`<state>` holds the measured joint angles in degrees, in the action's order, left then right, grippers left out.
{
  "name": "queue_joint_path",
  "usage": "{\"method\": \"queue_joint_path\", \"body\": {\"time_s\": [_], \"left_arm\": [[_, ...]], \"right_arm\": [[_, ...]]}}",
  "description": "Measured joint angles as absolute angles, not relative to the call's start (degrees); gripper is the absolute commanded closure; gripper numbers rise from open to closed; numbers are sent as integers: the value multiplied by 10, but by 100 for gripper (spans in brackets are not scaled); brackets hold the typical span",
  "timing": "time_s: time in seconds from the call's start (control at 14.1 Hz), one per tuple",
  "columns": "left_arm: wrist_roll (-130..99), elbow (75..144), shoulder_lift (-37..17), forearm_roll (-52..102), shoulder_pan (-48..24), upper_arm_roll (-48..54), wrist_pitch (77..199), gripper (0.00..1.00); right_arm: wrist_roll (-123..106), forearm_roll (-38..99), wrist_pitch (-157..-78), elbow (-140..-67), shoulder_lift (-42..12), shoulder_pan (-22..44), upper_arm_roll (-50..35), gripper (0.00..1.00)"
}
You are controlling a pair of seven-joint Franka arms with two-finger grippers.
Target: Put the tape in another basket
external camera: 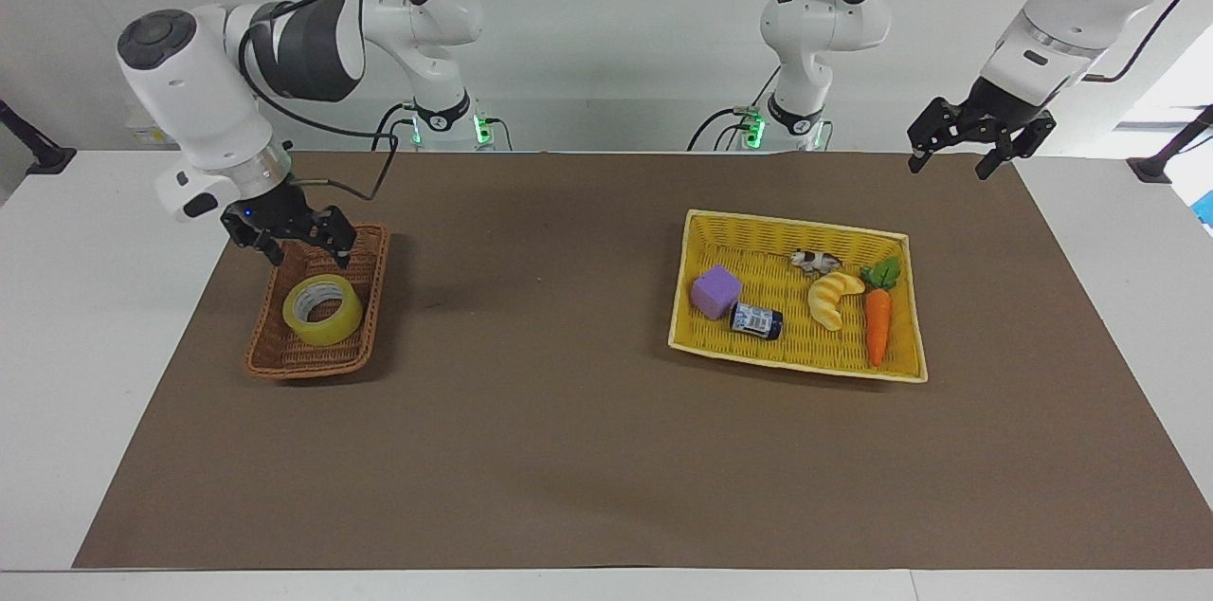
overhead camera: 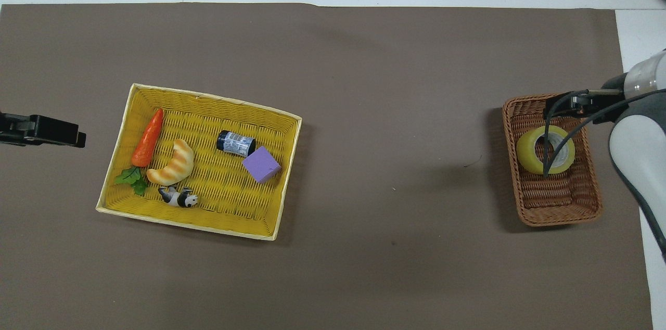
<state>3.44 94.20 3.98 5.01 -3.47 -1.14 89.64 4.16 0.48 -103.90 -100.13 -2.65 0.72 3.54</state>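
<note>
The tape (external camera: 322,310), a yellowish roll with a white core, lies in the dark brown wicker basket (external camera: 364,274) at the right arm's end of the table. It also shows in the overhead view (overhead camera: 545,149), inside the basket (overhead camera: 556,200). My right gripper (external camera: 311,258) is open and empty, raised over the basket, clear of the tape; it also shows in the overhead view (overhead camera: 572,101). My left gripper (external camera: 950,163) is open and empty, raised over the mat's edge at the left arm's end, beside the yellow tray (external camera: 701,227); its side shows in the overhead view (overhead camera: 73,137).
The yellow woven tray (overhead camera: 289,163) holds a purple cube (overhead camera: 261,164), a dark small bottle (overhead camera: 235,143), a croissant toy (overhead camera: 174,162), a carrot toy (overhead camera: 148,137) and a small panda figure (overhead camera: 179,198). A brown mat (external camera: 531,411) covers the table.
</note>
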Motion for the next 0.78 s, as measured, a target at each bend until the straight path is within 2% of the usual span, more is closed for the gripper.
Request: {"method": "queue_joint_path", "body": {"time_s": [0.28, 0.78], "left_arm": [[34, 941, 39, 38, -35, -12, 891, 0], [34, 940, 45, -13, -38, -5, 877, 0]], "right_arm": [[86, 3, -976, -990, 26, 26, 34, 0], [121, 0, -853, -879, 45, 25, 36, 0]]}}
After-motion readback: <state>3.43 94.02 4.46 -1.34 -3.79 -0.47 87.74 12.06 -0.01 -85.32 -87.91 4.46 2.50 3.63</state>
